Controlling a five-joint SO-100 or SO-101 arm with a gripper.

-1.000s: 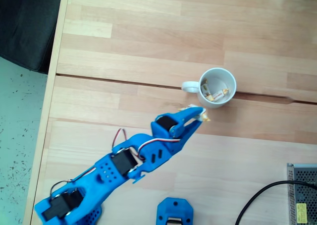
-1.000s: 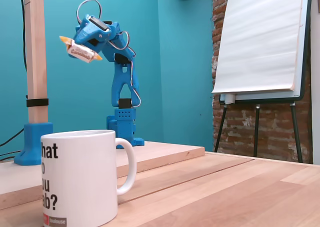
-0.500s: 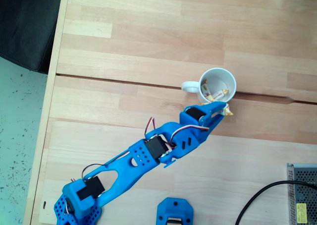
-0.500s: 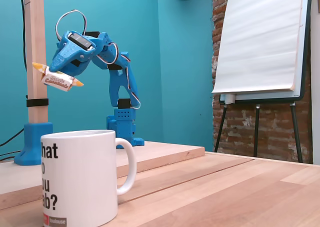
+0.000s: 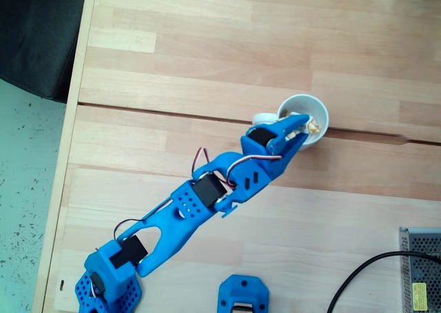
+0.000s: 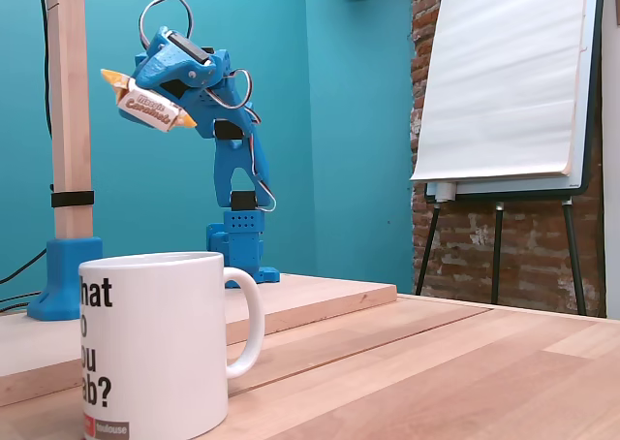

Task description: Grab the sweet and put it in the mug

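Note:
In a fixed view from above, the white mug [image 5: 311, 105] stands on the wooden table, its handle [image 5: 260, 118] pointing left. My blue gripper [image 5: 299, 125] reaches over the mug's opening and covers much of its inside. A golden wrapper end [image 5: 314, 127] shows beside the fingertips. In a fixed view from the side, the gripper [image 6: 145, 99] is shut on the sweet [image 6: 147, 107], a cream candy with yellow twisted ends, held high above the table. The mug [image 6: 155, 348] stands in the foreground.
A grey metal box [image 5: 422, 271] and a black cable [image 5: 362, 275] lie at the bottom right, with a blue part [image 5: 242, 296] at the bottom edge. The table's left edge [image 5: 67, 147] drops to the floor. A wooden post [image 6: 68, 120] and a flipchart [image 6: 504, 81] stand behind.
From above, the gripper with the sweet has moved from just below the mug to over its opening. From the side, it dipped lower and left, then rose back up and right.

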